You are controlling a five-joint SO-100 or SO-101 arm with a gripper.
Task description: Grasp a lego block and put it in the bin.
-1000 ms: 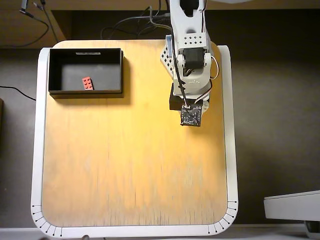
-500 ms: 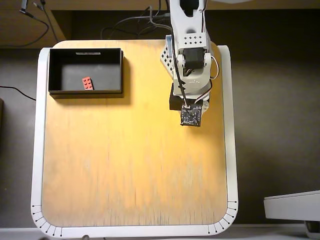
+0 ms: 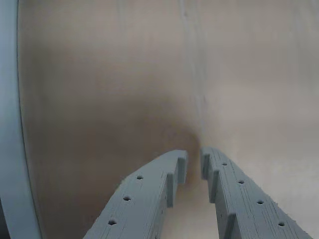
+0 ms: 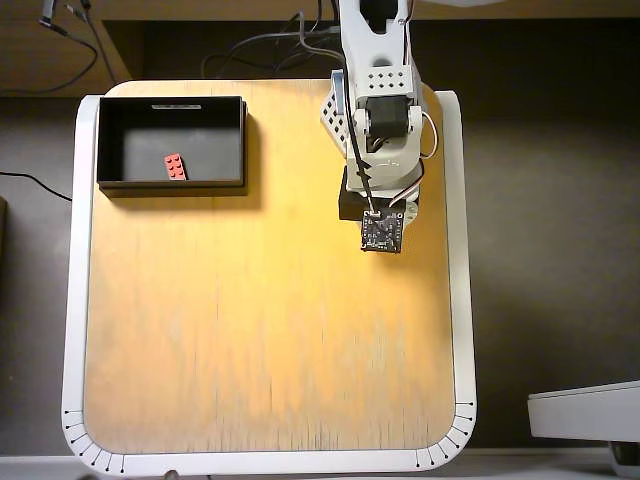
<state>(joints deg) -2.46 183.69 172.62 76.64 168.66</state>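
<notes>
Overhead view: pretty much the whole setup is visible, so going big to small.
Worktop (image 4: 260, 330): light wood board with a white rounded rim, bare across most of its surface. The wrist view also shows the wood grain and a strip of the white rim (image 3: 9, 124) down its left edge.
Arm (image 4: 378, 90): white, comes in from the top edge and folds down over the upper right part of the worktop, with a small dark circuit board (image 4: 382, 232) at its lower end.
Bin (image 4: 240, 140): black low-walled tray in the upper left corner of the worktop, thin white strip on its far long rim, well apart from the arm.
End effector (image 3: 192, 164): only really shows in the wrist view, two grey printed fingers (image 3: 149, 199) coming up from the bottom edge. Tips are nearly together with just a narrow slit between them, nothing in there, only bare wood past them.
Lego block (image 4: 175, 167): small red brick lying flat on the bin's dark floor, slightly angled, closer to the bin's near wall than the far one.
Cables (image 4: 250, 55): a few dark ones trail behind the worktop at the top.
</notes>
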